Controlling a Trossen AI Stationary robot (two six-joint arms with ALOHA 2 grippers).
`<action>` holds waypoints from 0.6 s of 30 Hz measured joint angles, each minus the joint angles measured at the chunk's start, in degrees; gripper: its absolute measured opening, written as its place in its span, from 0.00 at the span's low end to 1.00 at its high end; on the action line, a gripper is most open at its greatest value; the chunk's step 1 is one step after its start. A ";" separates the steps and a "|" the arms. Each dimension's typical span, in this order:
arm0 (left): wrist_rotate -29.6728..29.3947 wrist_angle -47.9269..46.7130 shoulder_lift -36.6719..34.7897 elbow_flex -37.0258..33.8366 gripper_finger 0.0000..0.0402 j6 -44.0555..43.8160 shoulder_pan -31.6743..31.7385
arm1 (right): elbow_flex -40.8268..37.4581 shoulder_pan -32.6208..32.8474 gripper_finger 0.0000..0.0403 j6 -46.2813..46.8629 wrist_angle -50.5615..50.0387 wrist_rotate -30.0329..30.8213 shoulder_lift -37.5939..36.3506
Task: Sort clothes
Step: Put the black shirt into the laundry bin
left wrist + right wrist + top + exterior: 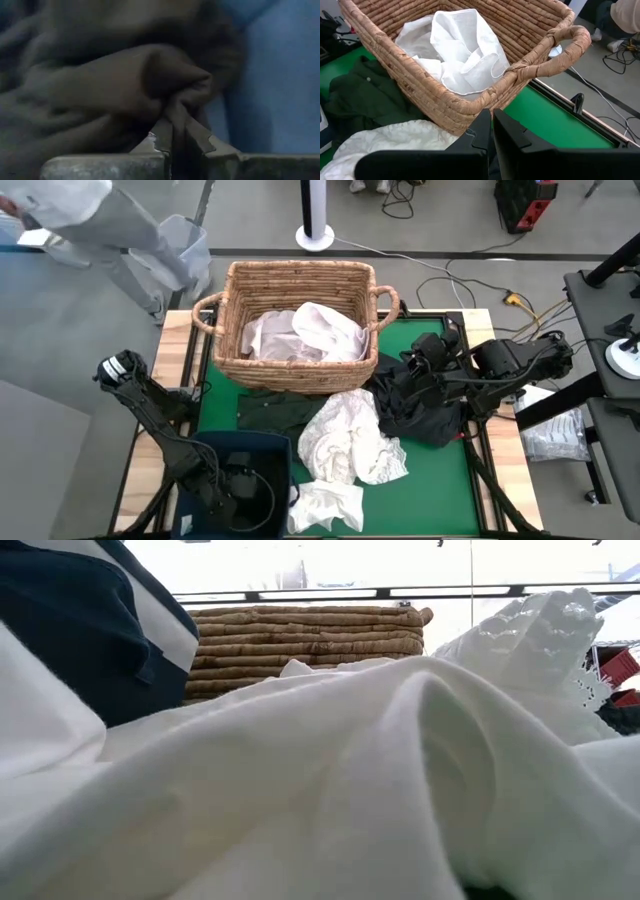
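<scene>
The left gripper [172, 137] is down in the blue bin [205, 448], pinching a dark cloth [115, 85]. The right gripper [492, 127], squeezed shut with nothing in it, is nearer the black clothes [420, 405] beside the basket [228, 340].

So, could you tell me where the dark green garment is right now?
In the high view the dark green garment lies flat on the green mat, against the front of the wicker basket, with the navy bin just in front of it.

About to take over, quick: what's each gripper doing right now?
Left gripper: shut on dark garment in the blue bin.
Right gripper: shut, empty, near the wicker basket.
</scene>
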 joint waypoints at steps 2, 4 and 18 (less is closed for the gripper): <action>2.98 5.62 0.00 -2.41 0.00 1.01 0.00 | 0.00 0.00 0.03 0.15 0.00 0.00 0.00; 6.02 11.81 0.00 -5.51 0.00 0.53 0.00 | 0.00 0.00 0.03 0.31 0.00 0.02 0.00; 12.44 22.31 0.00 -15.86 0.00 -13.31 -0.87 | 0.00 0.02 0.03 0.59 -0.02 -0.02 0.00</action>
